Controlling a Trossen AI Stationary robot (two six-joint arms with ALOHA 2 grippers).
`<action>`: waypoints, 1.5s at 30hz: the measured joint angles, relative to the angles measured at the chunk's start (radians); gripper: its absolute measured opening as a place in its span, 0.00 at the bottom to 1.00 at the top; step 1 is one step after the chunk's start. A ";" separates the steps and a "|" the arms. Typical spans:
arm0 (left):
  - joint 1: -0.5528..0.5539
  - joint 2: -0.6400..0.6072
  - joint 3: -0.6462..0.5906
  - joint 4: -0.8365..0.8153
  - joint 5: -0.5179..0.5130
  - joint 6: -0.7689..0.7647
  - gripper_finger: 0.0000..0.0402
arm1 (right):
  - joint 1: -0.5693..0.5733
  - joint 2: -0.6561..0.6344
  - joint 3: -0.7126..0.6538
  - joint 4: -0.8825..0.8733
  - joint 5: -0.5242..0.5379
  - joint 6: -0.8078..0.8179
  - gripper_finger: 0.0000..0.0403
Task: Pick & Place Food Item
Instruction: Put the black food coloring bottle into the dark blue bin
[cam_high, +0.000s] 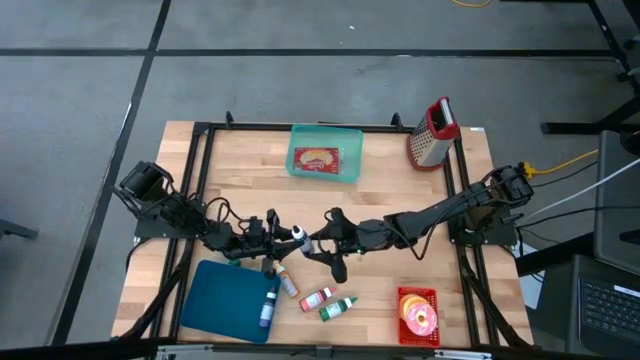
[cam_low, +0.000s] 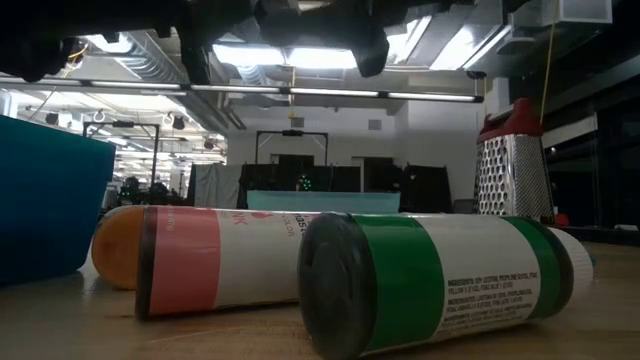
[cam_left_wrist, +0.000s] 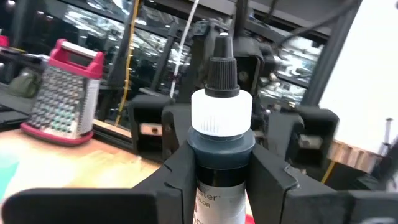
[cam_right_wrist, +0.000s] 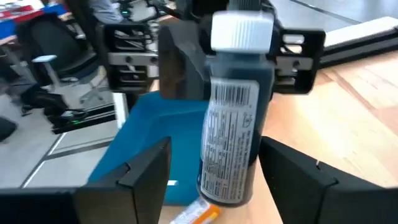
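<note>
Lying on its side right at the near edge of the table, the green-labelled bottle fills the low view, with a pink-labelled bottle just behind it and an orange one beyond that. From above, the same three lie between the blue bin at the near left and a red basket holding a pink-iced doughnut at the near right. A blue-capped bottle rests at the bin's right edge.

Over the middle of the table the two arms meet. The left gripper is clenched on a dark food-colouring bottle, its fingers pressed against both sides below the white collar, the black nozzle pointing up. The bottle hangs in the air above the wood, just beyond the bin's far right corner. The right gripper faces it from the right with its fingers spread wide on either side of the bottle's lower end, clear of the label, so it has let go.

Toward the far edge sits a teal tray with a packaged food item in it, and a red-handled box grater stands at the far right.
</note>
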 joint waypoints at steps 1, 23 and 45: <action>-0.006 -0.008 -0.007 -0.006 0.001 -0.001 0.24 | 0.000 -0.007 0.000 0.000 -0.013 -0.008 0.60; -0.314 -0.452 0.273 -1.591 -0.052 -1.117 0.22 | 0.000 -0.253 0.001 -0.314 -0.036 -0.209 0.61; -0.375 -0.050 0.563 -2.007 0.363 -1.774 0.22 | -0.019 -0.253 0.001 -0.346 -0.036 -0.298 0.61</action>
